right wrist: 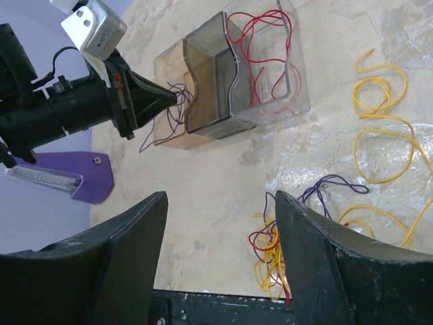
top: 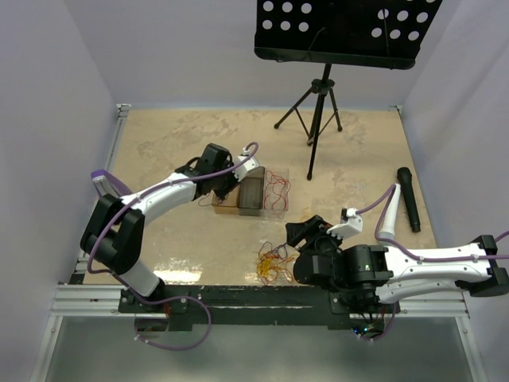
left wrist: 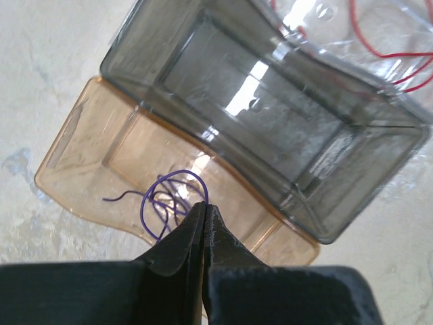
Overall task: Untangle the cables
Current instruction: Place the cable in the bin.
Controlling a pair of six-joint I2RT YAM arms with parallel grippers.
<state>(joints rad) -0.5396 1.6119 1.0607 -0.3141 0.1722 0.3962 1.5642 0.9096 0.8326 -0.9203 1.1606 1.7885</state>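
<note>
My left gripper (left wrist: 205,204) is shut, its tips pinching the top of a thin purple cable (left wrist: 152,203) that loops inside the amber tray (left wrist: 88,145). From the right wrist view the same gripper (right wrist: 176,98) pokes into that tray (right wrist: 166,68). Red cables (right wrist: 264,47) lie in the clear tray (right wrist: 298,101). A tangle of yellow, red and purple cables (top: 274,263) sits near the table's front edge. A loose yellow cable (right wrist: 379,101) lies beside it. My right gripper (right wrist: 220,196) is open above the table, near the tangle (right wrist: 277,250), holding nothing.
A grey tray (top: 250,195) stands between the amber and clear ones. A black microphone (top: 409,199) lies at the right. A music stand's tripod (top: 318,111) stands at the back.
</note>
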